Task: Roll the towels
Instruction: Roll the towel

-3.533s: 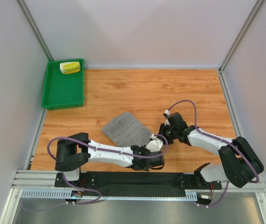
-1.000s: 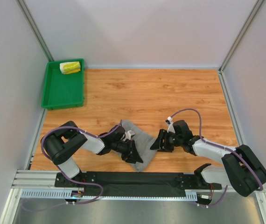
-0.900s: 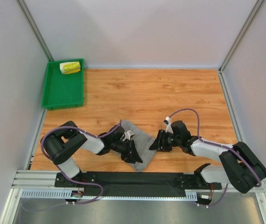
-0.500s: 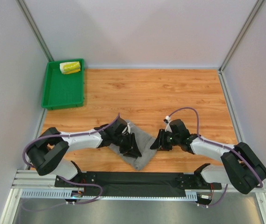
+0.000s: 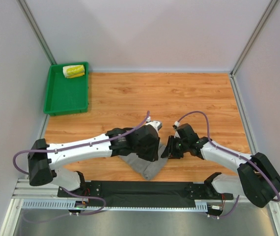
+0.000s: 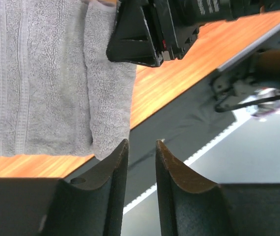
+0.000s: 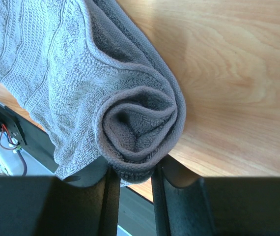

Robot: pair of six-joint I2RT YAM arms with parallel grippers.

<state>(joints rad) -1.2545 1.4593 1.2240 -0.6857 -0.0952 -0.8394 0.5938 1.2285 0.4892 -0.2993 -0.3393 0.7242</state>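
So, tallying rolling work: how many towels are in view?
2: grey towel at the table's near edge, centre; yellow-green towel in the green tray, far left.

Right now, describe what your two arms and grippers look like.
The left arm and right arm have white shells with black joints. A purple cable loops along each. The left gripper and right gripper each carry two black, curved-tipped fingers.

A thick grey terry towel [image 7: 136, 115] lies on the orange-brown wooden bench [image 7: 228, 73], its near end wound into a tight spiral seen end-on. The flat, ribbed remainder runs up to the left. The right gripper [image 7: 131, 173] pinches the roll's lower edge between its two dark fingers [image 7: 111, 187].
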